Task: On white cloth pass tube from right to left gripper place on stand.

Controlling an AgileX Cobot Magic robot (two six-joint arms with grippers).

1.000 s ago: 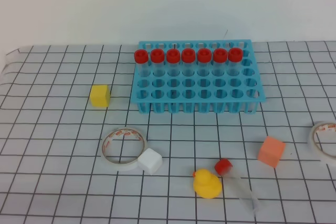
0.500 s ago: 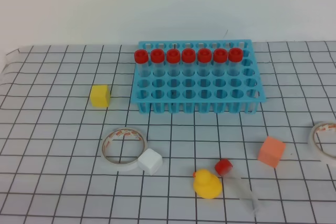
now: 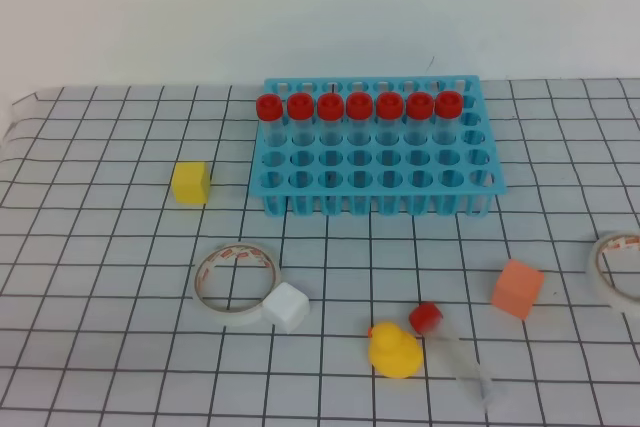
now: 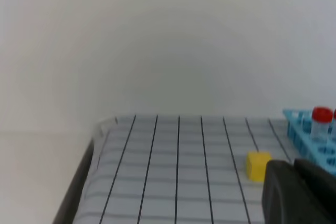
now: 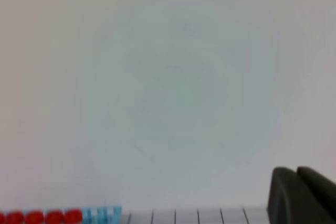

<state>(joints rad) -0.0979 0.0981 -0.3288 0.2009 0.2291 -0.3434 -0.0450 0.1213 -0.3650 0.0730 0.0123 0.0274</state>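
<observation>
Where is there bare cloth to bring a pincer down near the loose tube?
Crowded on the tube's left: the yellow duck touches its red cap. Free patches of white cloth: between the tube and the orange cube, the strip between the stand and the duck, and the left side beyond the yellow cube and tape roll.
</observation>
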